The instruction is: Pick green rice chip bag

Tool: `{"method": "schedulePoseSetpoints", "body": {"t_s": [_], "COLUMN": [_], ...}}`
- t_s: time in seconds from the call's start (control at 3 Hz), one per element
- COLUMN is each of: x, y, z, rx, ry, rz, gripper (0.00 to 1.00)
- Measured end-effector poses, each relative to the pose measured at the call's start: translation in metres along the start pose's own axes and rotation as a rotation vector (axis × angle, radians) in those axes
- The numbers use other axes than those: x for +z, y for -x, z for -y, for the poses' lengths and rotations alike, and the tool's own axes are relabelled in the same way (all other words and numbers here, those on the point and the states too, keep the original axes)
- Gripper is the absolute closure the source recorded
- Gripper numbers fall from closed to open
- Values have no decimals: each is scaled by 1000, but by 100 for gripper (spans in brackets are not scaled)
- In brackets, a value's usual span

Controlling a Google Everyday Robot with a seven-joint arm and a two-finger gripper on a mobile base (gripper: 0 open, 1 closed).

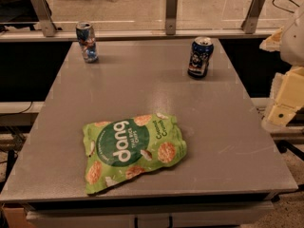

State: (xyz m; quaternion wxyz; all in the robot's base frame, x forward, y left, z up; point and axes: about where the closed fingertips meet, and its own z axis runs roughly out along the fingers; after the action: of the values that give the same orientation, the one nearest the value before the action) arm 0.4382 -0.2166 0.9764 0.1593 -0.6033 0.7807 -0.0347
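Note:
The green rice chip bag (133, 151) lies flat on the grey table (142, 80), near the front edge and a little left of centre. It is light green with a dark green circle, white "dang" lettering and pictures of round tan chips. My gripper (286, 96) shows as cream-coloured parts at the right edge of the view, beyond the table's right side. It is well apart from the bag and touches nothing on the table.
A silver and blue can (87, 42) stands upright at the back left corner of the table. A dark blue can (199, 57) stands upright at the back right. A railing with metal posts (171, 12) runs behind the table's far edge.

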Motion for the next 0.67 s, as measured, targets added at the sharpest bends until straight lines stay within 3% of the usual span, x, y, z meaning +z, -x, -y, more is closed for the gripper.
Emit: {"method": "schedulePoseSetpoints", "body": {"t_s": [0.33, 0.67], "x": [0, 23], "y": [0, 29], "z": [0, -2], "rx": [0, -31], "ry": [0, 50], "rz": [0, 82], "gripper": [0, 0]}}
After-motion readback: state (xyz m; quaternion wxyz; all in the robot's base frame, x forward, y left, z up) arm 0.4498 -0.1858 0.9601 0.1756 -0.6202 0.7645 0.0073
